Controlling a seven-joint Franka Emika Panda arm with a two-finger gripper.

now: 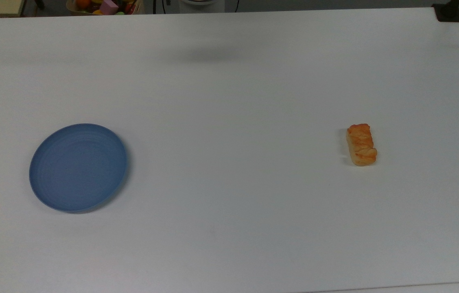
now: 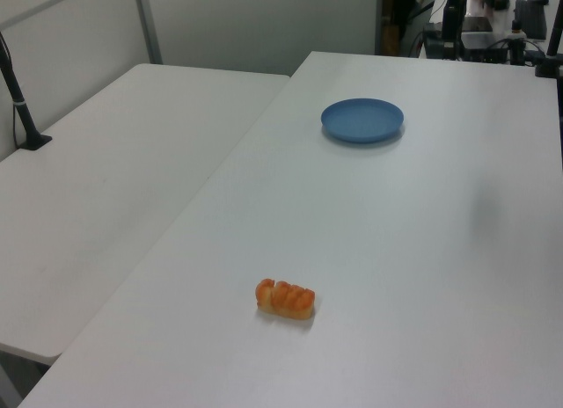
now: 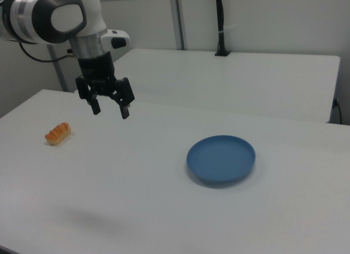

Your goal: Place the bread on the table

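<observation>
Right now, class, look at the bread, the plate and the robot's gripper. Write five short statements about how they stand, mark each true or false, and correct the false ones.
1. The bread lies on the blue plate. False: it lies on the bare white table, far from the plate.
2. The plate holds nothing. True.
3. The gripper is shut on the bread. False: its fingers are open and hold nothing.
4. The gripper hangs above the table, touching nothing. True.
5. In the right view, the bread sits at the right view's right of the plate. False: it sits at the right view's left.
</observation>
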